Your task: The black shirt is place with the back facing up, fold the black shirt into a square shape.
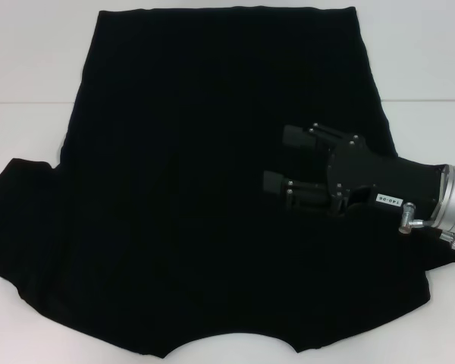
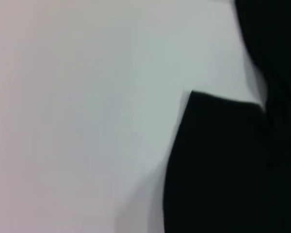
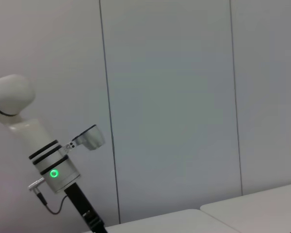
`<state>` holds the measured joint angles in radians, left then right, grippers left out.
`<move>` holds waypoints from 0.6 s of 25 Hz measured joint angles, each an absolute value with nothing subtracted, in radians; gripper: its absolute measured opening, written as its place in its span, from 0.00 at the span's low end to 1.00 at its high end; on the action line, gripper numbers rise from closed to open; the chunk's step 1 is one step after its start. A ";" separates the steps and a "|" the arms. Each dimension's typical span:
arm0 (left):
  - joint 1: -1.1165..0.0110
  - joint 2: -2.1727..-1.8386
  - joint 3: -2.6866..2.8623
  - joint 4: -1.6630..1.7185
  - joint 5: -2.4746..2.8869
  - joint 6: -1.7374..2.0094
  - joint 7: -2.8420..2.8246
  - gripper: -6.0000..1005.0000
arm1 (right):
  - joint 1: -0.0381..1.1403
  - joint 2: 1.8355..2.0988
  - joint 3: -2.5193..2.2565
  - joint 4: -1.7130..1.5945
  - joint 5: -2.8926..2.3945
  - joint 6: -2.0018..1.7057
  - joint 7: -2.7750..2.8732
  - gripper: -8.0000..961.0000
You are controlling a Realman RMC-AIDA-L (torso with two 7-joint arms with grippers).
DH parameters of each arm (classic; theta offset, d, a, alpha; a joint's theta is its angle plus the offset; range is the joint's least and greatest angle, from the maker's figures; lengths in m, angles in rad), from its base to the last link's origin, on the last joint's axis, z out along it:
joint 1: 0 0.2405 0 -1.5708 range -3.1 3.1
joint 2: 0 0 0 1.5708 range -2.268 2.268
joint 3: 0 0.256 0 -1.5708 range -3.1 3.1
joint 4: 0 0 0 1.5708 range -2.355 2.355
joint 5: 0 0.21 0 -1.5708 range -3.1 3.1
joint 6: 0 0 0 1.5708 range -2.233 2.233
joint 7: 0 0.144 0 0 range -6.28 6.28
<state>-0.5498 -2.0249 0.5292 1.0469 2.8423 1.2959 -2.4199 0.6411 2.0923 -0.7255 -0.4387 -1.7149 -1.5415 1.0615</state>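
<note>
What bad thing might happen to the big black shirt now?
The right gripper hangs open over the black shirt, holding nothing. If it pinches from there, it might grab cloth in the middle rather than an edge, so the fold could bunch. The shirt's neckline side lies just inside the near edge of the head view; it might slide off the white table.

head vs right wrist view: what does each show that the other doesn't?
Only the head view shows the black shirt spread flat on the white table, with the right gripper over the shirt's right side, jaws apart and holding nothing. Only the right wrist view shows the left arm, raised with a green light on its wrist, and the pale wall panels behind it. Both share a bit of the white table. The left gripper itself shows only in the right wrist view.
</note>
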 joint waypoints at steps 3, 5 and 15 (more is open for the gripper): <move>-0.567 -2.022 0.532 1.042 2.833 1.289 -2.419 0.03 | 0.642 2.092 -0.725 -0.439 -1.715 -1.541 1.062 0.93; -0.582 -2.018 0.532 1.033 2.826 1.283 -2.418 0.03 | 0.643 2.092 -0.726 -0.439 -1.715 -1.541 1.061 0.93; -0.633 -2.010 0.537 0.989 2.625 1.335 -2.336 0.03 | 0.641 2.092 -0.726 -0.439 -1.715 -1.540 1.061 0.92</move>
